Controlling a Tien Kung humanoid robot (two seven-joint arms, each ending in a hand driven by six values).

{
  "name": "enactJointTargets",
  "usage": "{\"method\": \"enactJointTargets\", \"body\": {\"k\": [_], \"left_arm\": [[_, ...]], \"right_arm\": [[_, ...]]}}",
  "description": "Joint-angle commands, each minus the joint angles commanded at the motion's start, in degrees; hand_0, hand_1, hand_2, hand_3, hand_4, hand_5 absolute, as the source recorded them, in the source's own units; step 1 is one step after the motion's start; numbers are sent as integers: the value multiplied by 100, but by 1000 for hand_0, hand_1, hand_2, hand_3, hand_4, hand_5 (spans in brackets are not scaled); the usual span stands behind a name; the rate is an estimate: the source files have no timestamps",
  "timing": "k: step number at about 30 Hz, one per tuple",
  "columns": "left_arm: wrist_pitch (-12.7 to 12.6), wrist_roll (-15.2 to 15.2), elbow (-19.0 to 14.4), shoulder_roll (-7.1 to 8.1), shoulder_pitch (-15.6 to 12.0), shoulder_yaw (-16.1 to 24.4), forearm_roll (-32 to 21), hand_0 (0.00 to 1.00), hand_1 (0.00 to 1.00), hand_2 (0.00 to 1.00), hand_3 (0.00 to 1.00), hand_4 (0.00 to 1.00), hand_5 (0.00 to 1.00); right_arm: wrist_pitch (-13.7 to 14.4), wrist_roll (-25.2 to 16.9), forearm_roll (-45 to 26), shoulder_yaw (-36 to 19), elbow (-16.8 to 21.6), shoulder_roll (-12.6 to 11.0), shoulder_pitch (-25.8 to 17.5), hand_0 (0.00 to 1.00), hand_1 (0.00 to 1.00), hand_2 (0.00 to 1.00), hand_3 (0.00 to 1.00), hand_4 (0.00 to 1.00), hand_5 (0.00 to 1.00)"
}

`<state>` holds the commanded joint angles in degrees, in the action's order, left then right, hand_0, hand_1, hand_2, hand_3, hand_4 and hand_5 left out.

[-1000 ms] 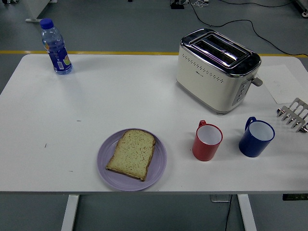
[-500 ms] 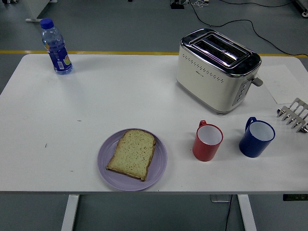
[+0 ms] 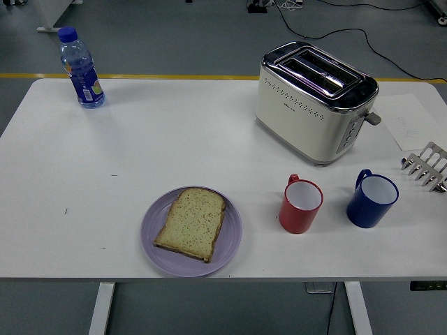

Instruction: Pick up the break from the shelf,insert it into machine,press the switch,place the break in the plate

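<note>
A slice of bread [image 3: 192, 222] lies flat on a purple plate [image 3: 153, 246] near the table's front edge, left of centre. The cream and chrome toaster [image 3: 314, 102] stands at the back right, its two slots showing nothing inside and its lever [image 3: 374, 118] on the right end. A metal toast rack [image 3: 427, 167] sits at the right edge, partly cut off by the picture, with no bread visible in it. Neither of my hands shows in this view.
A red mug [image 3: 301, 204] and a blue mug [image 3: 372, 199] stand in front of the toaster. A blue-capped water bottle [image 3: 80, 68] is at the back left. A sheet of paper [image 3: 408, 120] lies right of the toaster.
</note>
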<state>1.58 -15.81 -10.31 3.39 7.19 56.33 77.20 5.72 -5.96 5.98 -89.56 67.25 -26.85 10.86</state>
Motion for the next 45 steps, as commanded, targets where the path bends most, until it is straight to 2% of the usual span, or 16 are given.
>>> {"method": "enactJointTargets", "body": {"k": [7,20,24,25,45], "left_arm": [[-24,16,0,-3,-2,-70,-77,671,687,675,552,281,869],[-14,28,0,-47,-36,-147,-40,672,688,674,552,281,870],[-1,23,0,-56,-40,-121,26,672,688,674,552,281,870],[1,22,0,-58,-43,-114,39,671,688,674,551,281,869],[83,-6,0,-30,-100,138,538,671,688,673,552,282,873]], "right_arm": [[69,-103,-24,-67,-110,107,-110,720,686,690,630,508,385],[41,-94,-46,-191,-119,105,-235,713,682,684,620,504,387],[43,-85,-51,-235,-131,116,-273,713,682,684,620,504,387],[44,-81,-58,-245,-132,117,-282,712,682,685,617,489,348],[-78,39,-87,-445,-130,97,-370,709,677,679,608,477,330]]}}
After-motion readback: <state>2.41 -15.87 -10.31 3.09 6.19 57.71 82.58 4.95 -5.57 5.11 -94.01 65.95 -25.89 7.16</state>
